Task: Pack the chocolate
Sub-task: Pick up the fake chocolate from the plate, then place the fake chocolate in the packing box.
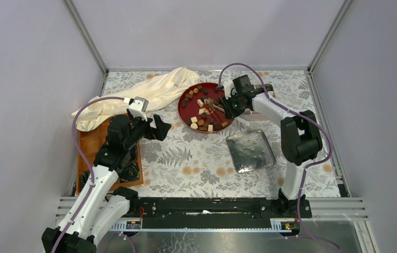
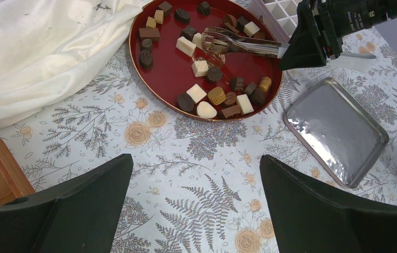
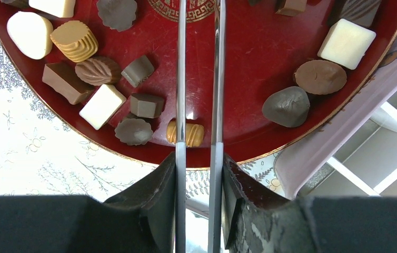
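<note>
Floral tablecloth [image 1: 196, 158]: our right gripper [image 3: 199, 168] is clamped on tongs [image 3: 180, 79] over the red plate [image 2: 167, 74].
We find chocolate [image 2: 196, 93] on it, upper centre, around the left-pointing tong tips; our left gripper [image 2: 195, 161], jaws apart, hangs farther off.

Two robot arms, both stretched forward over the table.
The left arm [image 1: 97, 184] leans forward and to the right, bent at the elbow. The left gripper [image 1: 160, 128] has its fingers spread wide, with nothing between them. The right arm [image 1: 297, 139] rises, then folds toward the far left. The right gripper [image 1: 228, 105] is clamped on the handles of metal tongs [image 3: 181, 79].
</note>
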Robot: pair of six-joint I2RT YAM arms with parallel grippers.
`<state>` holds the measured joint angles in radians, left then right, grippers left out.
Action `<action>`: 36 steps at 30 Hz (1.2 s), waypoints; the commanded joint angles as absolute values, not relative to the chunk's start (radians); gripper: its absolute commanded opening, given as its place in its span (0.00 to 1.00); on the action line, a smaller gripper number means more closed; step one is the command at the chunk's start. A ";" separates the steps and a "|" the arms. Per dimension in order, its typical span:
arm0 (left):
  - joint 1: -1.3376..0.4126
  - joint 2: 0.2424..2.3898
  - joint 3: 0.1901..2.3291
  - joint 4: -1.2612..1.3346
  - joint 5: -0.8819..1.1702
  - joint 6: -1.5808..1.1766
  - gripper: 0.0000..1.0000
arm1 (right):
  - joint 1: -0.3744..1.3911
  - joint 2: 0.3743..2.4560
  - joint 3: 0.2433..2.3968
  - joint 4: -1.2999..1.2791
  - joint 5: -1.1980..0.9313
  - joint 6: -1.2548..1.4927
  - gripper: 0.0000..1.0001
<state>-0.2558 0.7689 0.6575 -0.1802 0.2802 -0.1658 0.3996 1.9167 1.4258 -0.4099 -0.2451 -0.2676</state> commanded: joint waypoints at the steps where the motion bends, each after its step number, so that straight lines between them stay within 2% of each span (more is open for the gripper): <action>1: -0.262 0.764 0.649 -0.150 0.266 -0.160 0.99 | 0.404 1.848 1.468 -0.402 -0.266 -0.261 0.12; 11: -0.262 0.764 0.646 -0.149 0.255 -0.157 0.99 | 0.321 1.711 1.416 -0.417 -0.446 -0.282 0.07; 20: -0.262 0.762 0.646 -0.150 0.250 -0.155 0.99 | 0.157 1.571 1.350 -0.432 -0.649 -0.332 0.06; 30: -0.262 0.748 0.649 -0.149 0.270 -0.162 0.99 | -0.057 1.525 1.372 -0.523 -0.629 -0.403 0.06; 36: -0.262 0.748 0.651 -0.149 0.283 -0.168 0.99 | -0.081 1.519 1.344 -0.556 -0.568 -0.451 0.07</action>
<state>-0.2558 0.7620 0.6575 -0.1802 0.2653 -0.1658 -0.0856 1.5826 1.3457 -0.5430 -0.5777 -0.4000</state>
